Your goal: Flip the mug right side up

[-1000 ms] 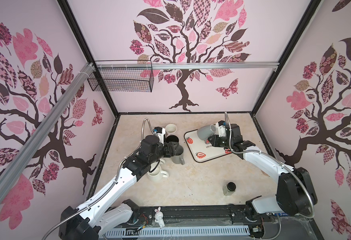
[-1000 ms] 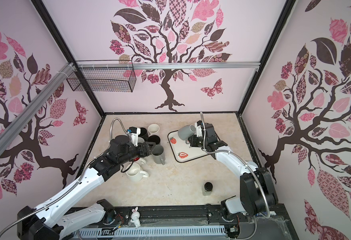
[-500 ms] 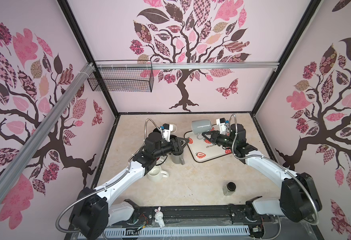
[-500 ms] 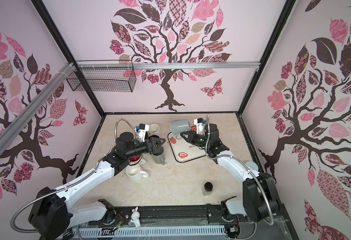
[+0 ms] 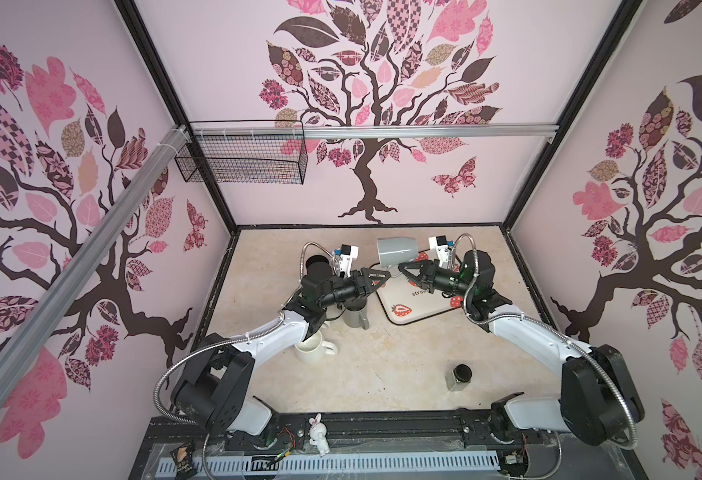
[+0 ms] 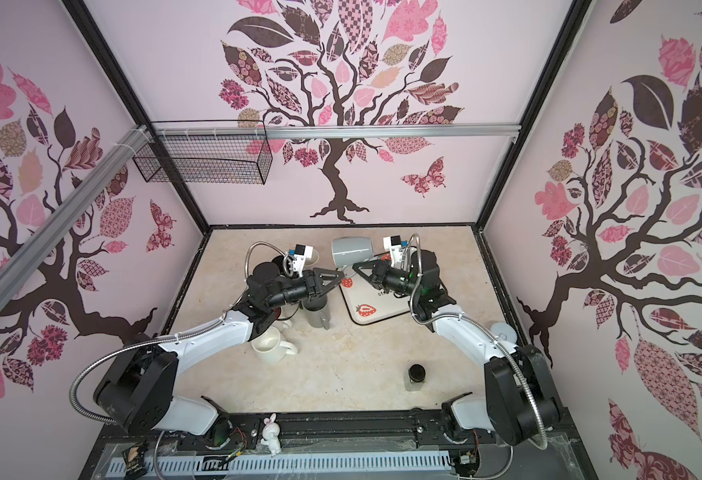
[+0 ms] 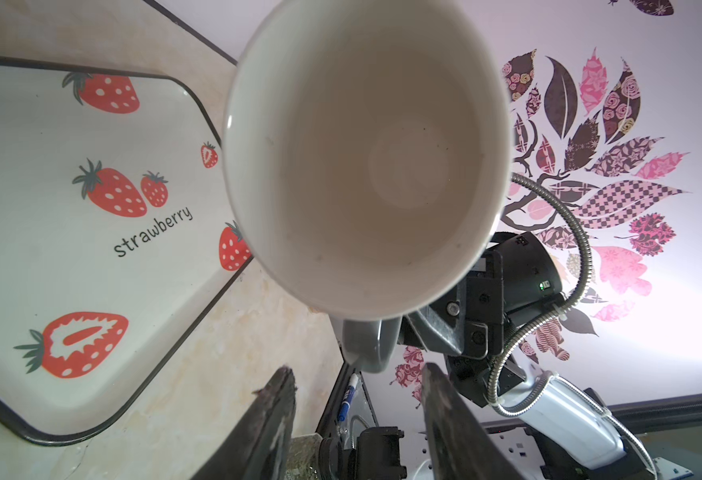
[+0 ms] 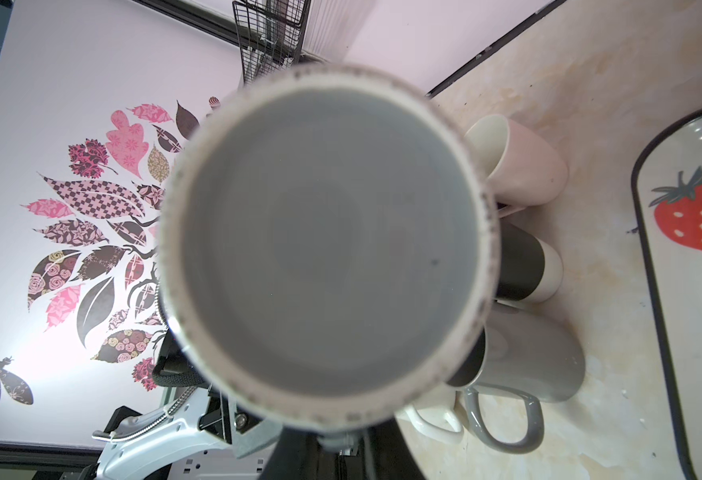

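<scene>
Right gripper (image 5: 401, 269) pinches the grey mug (image 5: 397, 250) by its handle, sideways above the tray (image 5: 424, 309). My left gripper (image 5: 386, 275) hovers half-open, empty, at its edge.

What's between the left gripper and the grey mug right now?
Nothing. The left wrist view shows the left gripper, fingers apart, right at the handle of the grey mug, which the right gripper holds.

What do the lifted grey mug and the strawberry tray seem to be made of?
The grey mug: likely glazed ceramic; smooth grey outside, white inside, speckled foot ring. The tray: smooth white, printed strawberries, dark rim; perhaps melamine or enamelled metal.
</scene>
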Robot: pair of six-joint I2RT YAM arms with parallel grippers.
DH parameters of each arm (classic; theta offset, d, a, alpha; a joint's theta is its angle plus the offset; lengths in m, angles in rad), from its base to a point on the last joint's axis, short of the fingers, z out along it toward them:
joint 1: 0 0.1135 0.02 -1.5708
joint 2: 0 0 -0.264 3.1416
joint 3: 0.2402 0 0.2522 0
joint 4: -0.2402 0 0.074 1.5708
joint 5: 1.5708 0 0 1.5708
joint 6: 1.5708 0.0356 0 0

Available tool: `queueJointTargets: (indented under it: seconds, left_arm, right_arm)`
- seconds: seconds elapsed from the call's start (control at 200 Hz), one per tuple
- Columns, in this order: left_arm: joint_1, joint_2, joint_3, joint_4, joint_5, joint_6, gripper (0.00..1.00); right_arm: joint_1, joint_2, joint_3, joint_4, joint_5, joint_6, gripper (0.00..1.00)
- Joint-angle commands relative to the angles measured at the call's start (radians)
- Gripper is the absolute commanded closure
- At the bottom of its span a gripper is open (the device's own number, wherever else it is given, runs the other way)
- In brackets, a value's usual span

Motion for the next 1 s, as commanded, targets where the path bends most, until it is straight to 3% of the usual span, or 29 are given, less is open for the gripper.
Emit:
queueJointTargets:
  seconds: [0.0,0.3,0.455,0.595,0.74,0.83,0.905,0.995]
  left_arm:
    - [0.005,0.013,0.001,0.122,0.027,-0.064,0.48]
    - [0.0,0.079,0.033,0.191,0.042,-0.153,0.5]
    - [0.001,0.114,0.027,0.306,0.057,-0.235,0.64]
    - [0.001,0.118,0.012,0.374,0.053,-0.291,0.7]
    - [-0.01,0.084,0.001,0.343,0.042,-0.279,0.82]
    - [-0.022,0.049,-0.009,0.287,0.031,-0.247,1.0]
    - [-0.031,0.006,-0.027,0.218,0.009,-0.212,1.0]
    - [-0.043,-0.062,-0.054,0.131,-0.021,-0.158,1.0]
  right_arm:
    - [0.009,-0.058,0.02,0.123,-0.035,0.024,1.0]
    - [0.026,-0.03,0.014,0.194,-0.049,0.085,1.0]
    - [0.036,-0.021,0.012,0.197,-0.055,0.092,1.0]
    - [0.046,-0.013,-0.001,0.199,-0.071,0.099,1.0]
    - [0.05,-0.026,-0.016,0.186,-0.083,0.097,1.0]
    - [0.049,-0.037,-0.015,0.143,-0.09,0.07,1.0]
    - [0.05,-0.047,-0.017,0.105,-0.091,0.047,1.0]
    - [0.051,-0.06,-0.024,0.065,-0.092,0.025,0.9]
